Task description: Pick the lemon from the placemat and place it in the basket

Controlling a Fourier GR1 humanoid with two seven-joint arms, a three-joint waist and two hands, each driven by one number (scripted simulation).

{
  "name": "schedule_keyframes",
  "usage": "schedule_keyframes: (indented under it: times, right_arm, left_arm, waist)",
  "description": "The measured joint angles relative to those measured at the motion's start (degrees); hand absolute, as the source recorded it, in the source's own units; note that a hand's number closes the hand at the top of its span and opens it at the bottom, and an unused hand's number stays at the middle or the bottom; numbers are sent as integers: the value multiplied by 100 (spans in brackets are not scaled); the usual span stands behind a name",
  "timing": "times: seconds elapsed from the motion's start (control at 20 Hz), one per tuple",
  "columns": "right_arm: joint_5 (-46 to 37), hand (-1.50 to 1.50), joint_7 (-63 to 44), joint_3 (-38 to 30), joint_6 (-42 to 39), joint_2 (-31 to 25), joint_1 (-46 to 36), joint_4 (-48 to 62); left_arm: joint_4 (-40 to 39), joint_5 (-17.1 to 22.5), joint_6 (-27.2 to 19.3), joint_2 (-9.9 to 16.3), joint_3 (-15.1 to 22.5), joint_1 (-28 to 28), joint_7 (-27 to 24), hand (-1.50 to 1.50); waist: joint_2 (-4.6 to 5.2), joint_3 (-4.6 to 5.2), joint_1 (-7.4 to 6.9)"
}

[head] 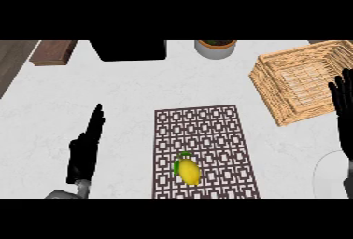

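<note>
So the tabletop (pixel 138 84) is a pale, whitish stone-looking surface with faint grey mottling, and it fills most of the head view. At the far left corner the white ends and a strip of darker brownish surface (pixel 14 60) shows beyond the edge.

Smack in the middle, running toward the near edge, is the placemat (pixel 207 135), dark brown with a pale geometric lattice pattern. The lemon (pixel 189 172) is lying on it, in the near-left part of the mat, yellow with a bit of green leaf at its far end. Nothing is touching it.

The basket (pixel 303 84) is at the far right, light woven wicker, boxy, sitting at an angle to the mat and well apart from the lemon.

Along the far edge there's a brown wooden block (pixel 53 52) at the left, a big black box-like thing (pixel 131 49) next to it, and a grey round pot (pixel 215 48) with dark stuff inside.

The left hand (pixel 86 149) is to the left of the mat, fingers straight and pointing away, holding nothing. The right hand (pixel 343 116) is at the right edge just beside the basket's near corner, fingers also stretched out straight, nothing in it. A pale round shape (pixel 329 175) peeks in under it at the right edge, can't tell what it is.
</note>
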State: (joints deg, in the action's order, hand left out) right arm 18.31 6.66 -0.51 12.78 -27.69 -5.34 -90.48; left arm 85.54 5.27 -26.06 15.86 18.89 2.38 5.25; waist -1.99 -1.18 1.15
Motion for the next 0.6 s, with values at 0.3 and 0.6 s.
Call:
schedule_keyframes:
  times: [0.3,0.6]
  right_arm:
    - [279,150,-68,1512,-1263,581,-709,-573]
    - [-206,-150,-11,3722,-2624,1129,-1392,-997]
  left_arm:
    - [-189,218,405,35,172,-160,304,0]
    - [-317,489,849,133,230,-204,595,0]
  waist:
    - [245,97,-682]
    - [238,114,-920]
